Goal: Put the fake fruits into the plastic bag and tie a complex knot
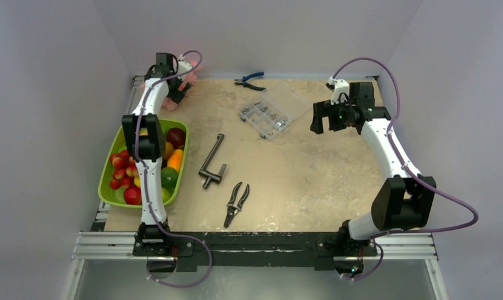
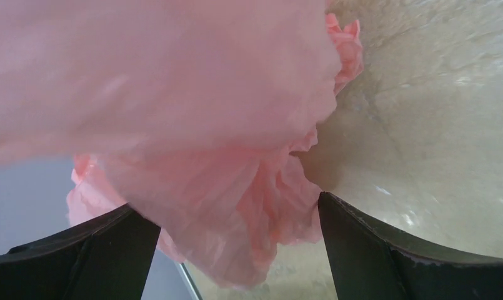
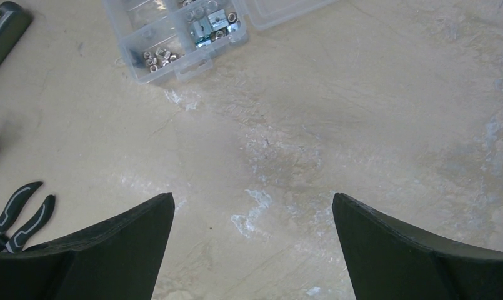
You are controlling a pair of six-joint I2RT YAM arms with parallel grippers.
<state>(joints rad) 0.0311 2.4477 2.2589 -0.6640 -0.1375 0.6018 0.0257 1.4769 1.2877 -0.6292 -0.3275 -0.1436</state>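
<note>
The fake fruits (image 1: 129, 170), red, orange, yellow, green and dark purple, lie heaped in a lime-green tray (image 1: 104, 187) at the table's left edge, partly hidden by the left arm. The pink plastic bag (image 1: 189, 79) lies crumpled in the far left corner. My left gripper (image 1: 177, 94) is over it. In the left wrist view the bag (image 2: 174, 94) fills the frame and hangs between the wide-open jaws of my left gripper (image 2: 230, 203); they do not pinch it. No knot shows. My right gripper (image 1: 320, 119) is open and empty above the bare table, as the right wrist view (image 3: 252, 197) shows.
Blue-handled pliers (image 1: 250, 80) lie at the back middle. A clear parts box (image 1: 265, 117) with small nuts, also in the right wrist view (image 3: 180, 37), sits left of my right gripper. A dark metal tool (image 1: 212, 161) and black pliers (image 1: 236, 204) lie mid-table.
</note>
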